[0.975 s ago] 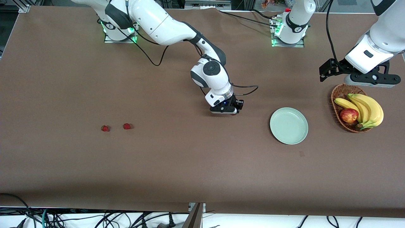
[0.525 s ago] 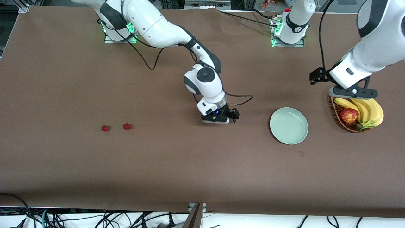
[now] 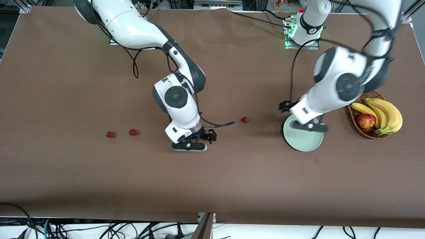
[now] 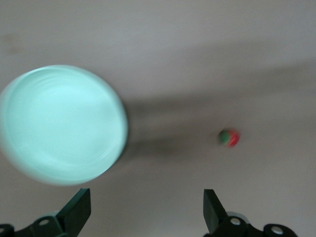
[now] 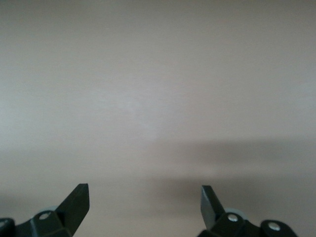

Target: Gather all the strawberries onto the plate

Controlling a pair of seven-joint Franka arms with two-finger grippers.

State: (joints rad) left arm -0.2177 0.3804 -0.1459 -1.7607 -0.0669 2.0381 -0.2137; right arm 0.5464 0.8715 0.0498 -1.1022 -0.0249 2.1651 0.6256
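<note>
Front view
- Right pincer (image 3: 189, 146): well above the bare brown surface (image 3: 212, 179), fingers apart, nothing in it.
- Left pincer (image 3: 309, 127): over the plate (image 3: 302, 141), covering the part of the rim toward the robots; seems empty, though its fingers are hard to make out here.
- Strawberries: one (image 3: 244, 119) lies alone between the right pincer and the plate; two more (image 3: 133, 132) (image 3: 110, 134) sit close together toward the right arm's end.
- Basket (image 3: 350, 103): just beside the plate at the left arm's end, holding bananas (image 3: 386, 114) and an apple (image 3: 366, 120).
- In the way: a black cable (image 3: 215, 124) trails from the right wrist toward the lone berry.

Left wrist view
- Fingers (image 4: 76, 212): wide apart, empty.
- Below: the plate (image 4: 59, 126), and the lone strawberry (image 4: 229, 138) well apart from it.

Right wrist view
- Fingers (image 5: 74, 202): spread wide, only bare surface (image 5: 158, 98) between them.
</note>
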